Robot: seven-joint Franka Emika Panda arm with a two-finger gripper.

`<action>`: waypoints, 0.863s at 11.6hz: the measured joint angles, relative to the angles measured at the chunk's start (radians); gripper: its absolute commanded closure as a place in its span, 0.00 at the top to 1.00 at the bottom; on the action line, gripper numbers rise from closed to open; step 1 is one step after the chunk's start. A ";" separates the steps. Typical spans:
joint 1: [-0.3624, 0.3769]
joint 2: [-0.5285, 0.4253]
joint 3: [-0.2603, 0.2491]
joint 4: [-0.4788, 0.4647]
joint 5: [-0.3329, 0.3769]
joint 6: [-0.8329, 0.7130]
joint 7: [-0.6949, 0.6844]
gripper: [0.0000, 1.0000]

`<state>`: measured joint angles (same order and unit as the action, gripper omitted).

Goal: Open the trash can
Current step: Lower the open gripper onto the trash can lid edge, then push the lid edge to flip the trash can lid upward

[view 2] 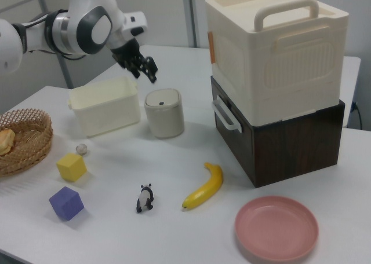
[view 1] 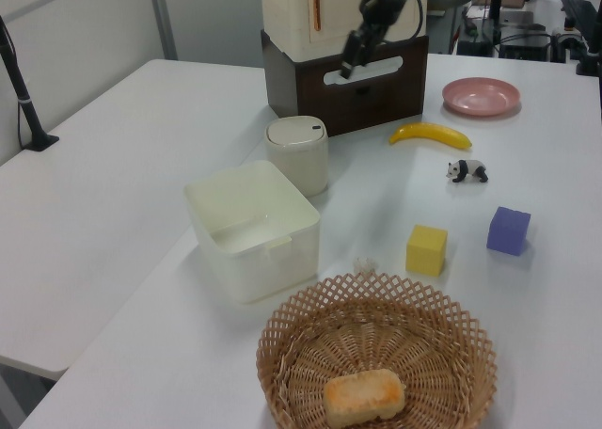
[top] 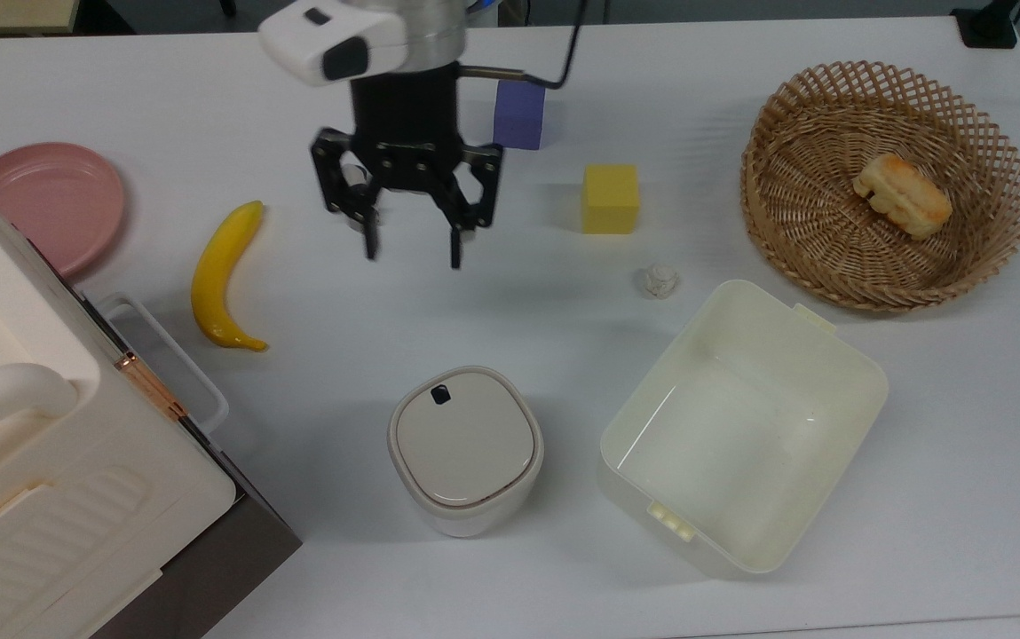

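The trash can (top: 465, 448) is a small white rounded-square bin near the table's front edge in the top view. Its flat beige-grey lid lies shut, with the small dark button (top: 440, 395) on the far side. The same trash can (view 1: 297, 151) stands beside the cream tub in the left view, and the trash can (view 2: 164, 112) sits left of the big appliance in the right view. My gripper (top: 413, 256) hangs open in the air, pointing down, above the can in the top view and apart from it. In the side views the gripper (view 1: 350, 62) (view 2: 148, 72) is well above lid height, holding nothing.
A cream tub (top: 714, 426) stands at the top view's right of the can, and a big cream appliance (top: 30, 444) at its left. A banana (top: 221, 275), toy panda (view 1: 467, 171), yellow cube (top: 610, 199), purple cube (top: 523, 120), small white ball (top: 660, 280), pink plate (top: 48, 200) and basket (top: 820, 204) also lie on the table.
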<state>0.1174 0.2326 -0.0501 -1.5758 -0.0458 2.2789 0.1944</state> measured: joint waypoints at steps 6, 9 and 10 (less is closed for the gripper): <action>0.022 0.121 -0.003 0.030 -0.048 0.249 0.046 0.31; 0.023 0.203 -0.003 0.074 -0.075 0.258 0.049 0.24; 0.024 0.218 -0.003 0.076 -0.087 0.258 0.049 0.22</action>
<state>0.1410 0.4503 -0.0530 -1.4996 -0.1327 2.5367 0.2434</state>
